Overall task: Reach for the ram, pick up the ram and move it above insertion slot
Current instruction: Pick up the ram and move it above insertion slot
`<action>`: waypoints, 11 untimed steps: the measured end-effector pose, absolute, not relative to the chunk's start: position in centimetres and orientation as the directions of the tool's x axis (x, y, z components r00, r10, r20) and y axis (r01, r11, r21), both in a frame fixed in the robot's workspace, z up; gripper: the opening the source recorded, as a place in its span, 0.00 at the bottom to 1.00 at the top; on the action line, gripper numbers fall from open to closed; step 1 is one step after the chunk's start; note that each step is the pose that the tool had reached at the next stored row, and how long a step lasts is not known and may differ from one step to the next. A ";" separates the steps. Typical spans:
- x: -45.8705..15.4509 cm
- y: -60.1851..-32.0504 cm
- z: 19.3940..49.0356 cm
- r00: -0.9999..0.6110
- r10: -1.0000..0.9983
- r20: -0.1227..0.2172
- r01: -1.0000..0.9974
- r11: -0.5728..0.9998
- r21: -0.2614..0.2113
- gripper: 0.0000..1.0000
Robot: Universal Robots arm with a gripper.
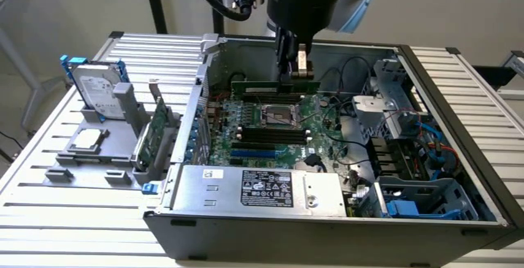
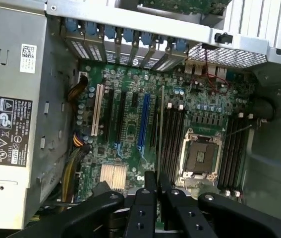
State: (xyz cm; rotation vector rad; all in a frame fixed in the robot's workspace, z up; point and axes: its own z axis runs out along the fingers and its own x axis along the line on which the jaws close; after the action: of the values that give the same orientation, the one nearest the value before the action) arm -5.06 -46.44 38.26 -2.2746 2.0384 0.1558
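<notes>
The gripper (image 1: 299, 75) hung inside the open case (image 1: 458, 176), fingers clamped on the ram (image 1: 274, 88), and the stick was up in the air, held level by its top edge over the far part of the motherboard (image 1: 270, 134). It sat above the CPU socket (image 1: 278, 114), clear of the board, with its length running across the exterior view from left to right. In the wrist view the fingers (image 2: 147, 191) were pinched together on the ram (image 2: 161, 119), which showed edge-on as a thin line running away from them. That line ran along the bank of black slots (image 2: 172, 134) just beside the socket (image 2: 199, 157), on the side toward the blue slot (image 2: 143, 121). A second bank of slots (image 2: 234, 153) lay on the socket's other side. Whether the ram's lower edge touched any slot, I could not tell. The power supply (image 1: 262, 189) with its label sat at the case's near edge in the exterior view. Outside the case, toward the exterior view's left, a grey rack (image 1: 102, 148) held a hard drive (image 1: 94, 93) with blue rails standing upright, a green card (image 1: 156, 134) on edge, and a small chip (image 1: 88, 139) lying flat.
</notes>
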 end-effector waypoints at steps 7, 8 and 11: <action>-4.8 -43.5 38.0 0.108 -0.985 -0.131 -0.994 -0.110 0.006 0.15; -4.8 -43.1 38.0 0.108 -0.986 -0.131 -0.994 -0.110 0.006 0.15; -4.7 -42.1 37.7 0.107 -0.986 -0.131 -0.994 -0.109 0.007 0.15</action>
State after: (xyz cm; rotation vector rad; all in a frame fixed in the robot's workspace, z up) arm -4.73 -42.15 37.71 -2.2744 2.0395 0.1565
